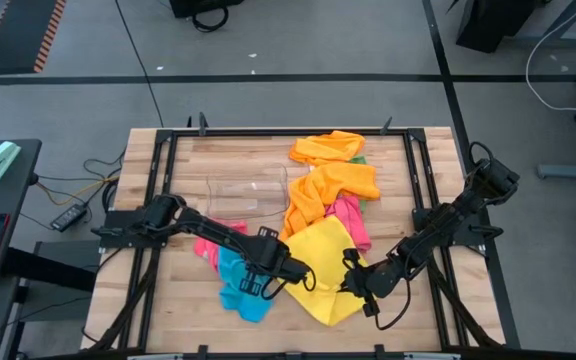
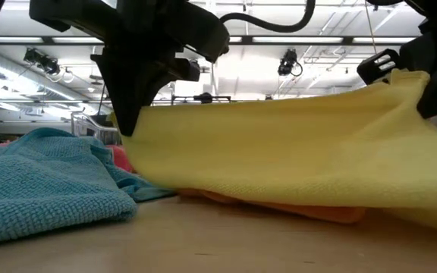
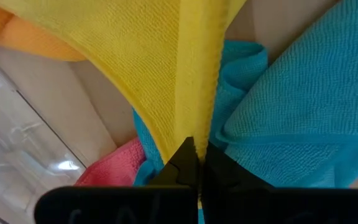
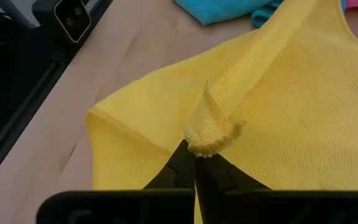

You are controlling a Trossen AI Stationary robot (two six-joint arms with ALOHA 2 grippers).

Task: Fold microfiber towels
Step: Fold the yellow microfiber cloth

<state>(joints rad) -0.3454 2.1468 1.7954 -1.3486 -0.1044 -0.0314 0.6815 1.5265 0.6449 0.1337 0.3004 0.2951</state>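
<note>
several towels (image 1: 330, 262), one bin (image 1: 246, 191), two claws (image 1: 290, 272)

Left gripper (image 1: 290, 271), right gripper (image 1: 353, 283): fingers pinched shut, arms low, converging

A grey concrete floor (image 1: 298, 95) crossed by dark tape lines (image 1: 268, 77) surrounds the pale wooden slatted table (image 1: 238, 160); ceiling strip lights (image 2: 67, 39) glow overhead.

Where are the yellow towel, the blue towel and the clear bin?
yellow towel (image 1: 326, 262), high view, middle of the spread cloth.
blue towel (image 1: 240, 285), high view, middle of the crumpled heap.
clear bin (image 1: 248, 192), high view, its see-through wall.
</note>
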